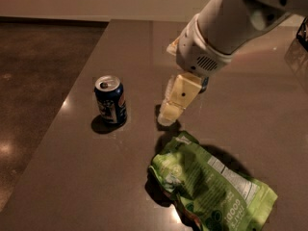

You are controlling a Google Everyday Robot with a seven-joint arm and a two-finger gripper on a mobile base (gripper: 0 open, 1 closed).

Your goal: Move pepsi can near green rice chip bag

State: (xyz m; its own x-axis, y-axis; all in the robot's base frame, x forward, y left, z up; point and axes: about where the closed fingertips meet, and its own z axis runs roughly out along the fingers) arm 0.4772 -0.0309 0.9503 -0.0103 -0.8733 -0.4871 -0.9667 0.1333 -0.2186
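The pepsi can [110, 100] stands upright on the table [96, 177], untouched, well apart from the green bag [211, 186]. The gripper [167, 118] hangs low between them, nearer the bag's top edge; its jaws are open. Grasping and carrying are all left to do

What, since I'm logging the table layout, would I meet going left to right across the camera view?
By their middles: short dark blue pepsi can with a silver top → cream-coloured gripper, low over the brown table between can and bag → large crinkled lime-green rice chip bag.
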